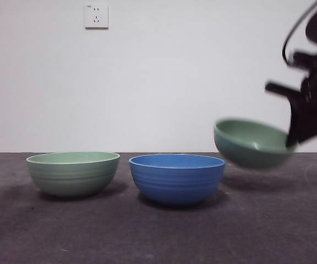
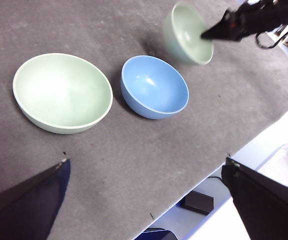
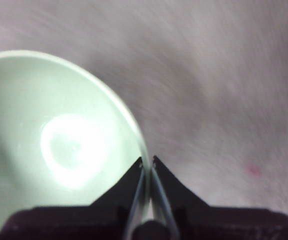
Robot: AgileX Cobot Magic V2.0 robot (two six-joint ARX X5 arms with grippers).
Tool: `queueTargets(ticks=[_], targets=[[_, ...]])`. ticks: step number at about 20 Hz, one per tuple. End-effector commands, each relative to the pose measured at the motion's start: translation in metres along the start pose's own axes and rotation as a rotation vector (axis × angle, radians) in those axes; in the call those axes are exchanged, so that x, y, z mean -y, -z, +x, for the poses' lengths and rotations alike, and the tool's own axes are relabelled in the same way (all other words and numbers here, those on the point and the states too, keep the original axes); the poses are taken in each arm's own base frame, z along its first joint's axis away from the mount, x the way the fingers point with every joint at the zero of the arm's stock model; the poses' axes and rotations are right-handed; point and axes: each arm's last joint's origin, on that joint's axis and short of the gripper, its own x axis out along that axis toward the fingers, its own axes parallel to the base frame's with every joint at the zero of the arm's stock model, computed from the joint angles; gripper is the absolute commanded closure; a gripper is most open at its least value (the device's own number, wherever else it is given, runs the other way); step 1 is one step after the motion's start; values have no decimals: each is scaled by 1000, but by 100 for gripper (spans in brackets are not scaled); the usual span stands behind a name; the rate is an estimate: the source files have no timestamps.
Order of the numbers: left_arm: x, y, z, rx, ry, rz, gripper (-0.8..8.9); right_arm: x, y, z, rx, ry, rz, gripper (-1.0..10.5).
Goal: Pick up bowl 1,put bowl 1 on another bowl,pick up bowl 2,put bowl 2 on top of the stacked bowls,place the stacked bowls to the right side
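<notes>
**A:** What did the scene show?

**B:** Three bowls and a dark grey tabletop [image 1: 158, 236]. A blue bowl [image 1: 176, 178] sat on the tabletop near the middle. Just beside it, not touching, sat a pale green bowl [image 1: 72, 173]. On the blue bowl's other side a second green bowl [image 1: 252, 143] hung in the air, tilted, clear of the tabletop.

**A:** What held it up?

**B:** The right gripper [image 3: 147, 162]. Its jaws were pinched narrowly on the bowl's rim, one inside and one outside. The lifted bowl was near the blue bowl but off to the side, not yet above it.

**A:** And the other arm?

**B:** The left gripper [image 2: 144, 175] waited above the tabletop, away from all three bowls. Its jaws stood wide apart and held nothing.

**A:** How far along was the job?

**B:** Early, I judged. The first green bowl was picked up but not yet set into the blue bowl. The green bowl resting beside the blue bowl looked untouched. Stacking both, then moving the stack to the right side, was all left to do.
</notes>
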Motion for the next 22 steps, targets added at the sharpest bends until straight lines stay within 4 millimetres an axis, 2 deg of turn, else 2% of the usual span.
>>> queueTargets(ticks=[1, 4, 8, 11, 17, 22], targets=[[1, -1, -1, 3, 2, 4, 184, -20, -8, -20, 38, -38, -69, 958], [1, -1, -1, 3, 2, 4, 184, -48, -1, -27, 0, -91, -141, 958], [1, -1, -1, 3, 2, 4, 184, -79, 13, -21, -45, -118, -235, 958], [1, -1, -1, 2, 2, 3, 184, -94, 20, -12, -64, -106, -280, 958], [2, 0, 0, -3, 9, 7, 184, -107, 32, 22, -114, -99, -303, 958], [2, 0, 0, -10, -8, 12, 184, -108, 41, 39, -178, -93, -311, 951]])
